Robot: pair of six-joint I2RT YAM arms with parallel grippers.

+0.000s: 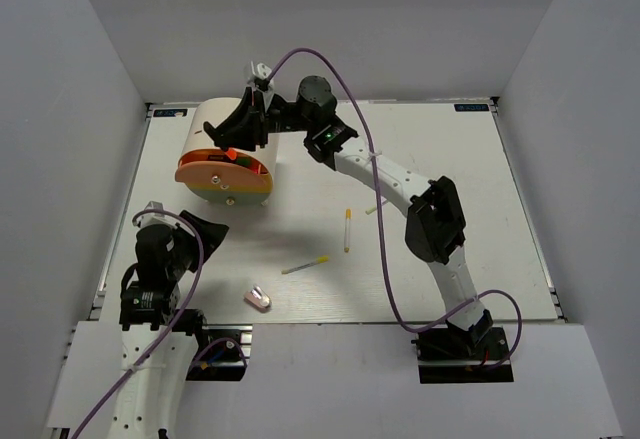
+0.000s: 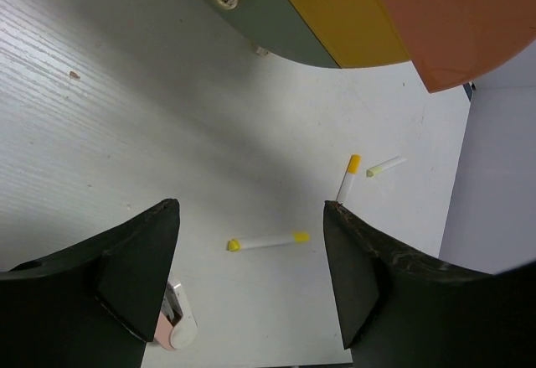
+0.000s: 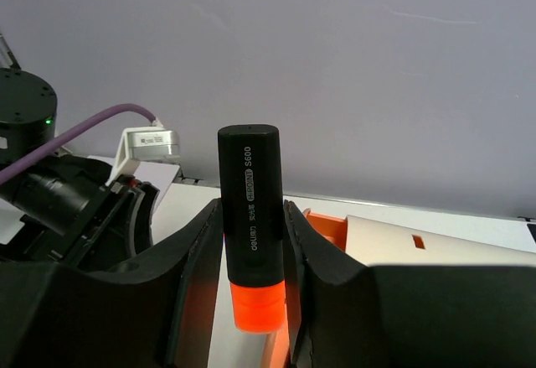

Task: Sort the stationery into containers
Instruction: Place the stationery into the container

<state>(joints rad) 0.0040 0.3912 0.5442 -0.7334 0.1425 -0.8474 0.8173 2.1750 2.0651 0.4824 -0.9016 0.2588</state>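
The right fingers [image 3: 194, 288] are clamped on a short black marker with an orange cap [image 3: 249, 217]. The marker is upright with its cap pointing down, at the top of the large cream-beige cylindrical box [image 1: 212, 121]. This box lies on its side at the far left of the white surface [image 1: 450, 179]. Its round orange face [image 1: 222, 171] is turned toward the near side, and the left wrist view shows yellow and grey-green bands below the orange on that face. The left fingers [image 2: 134, 276] are spread wide with nothing between them, held above the surface in front of the box. A thin white pen with a yellow tip [image 1: 347, 229] lies loose mid-surface, pointing away from the arms. A second thin white pen with yellow ends [image 1: 305, 264] lies slanted just nearer. A shorter white-and-yellow piece [image 1: 375, 209] lies just beyond the first pen. A small pink-and-white tool [image 1: 258, 298] lies near the front edge, apart from the pens.
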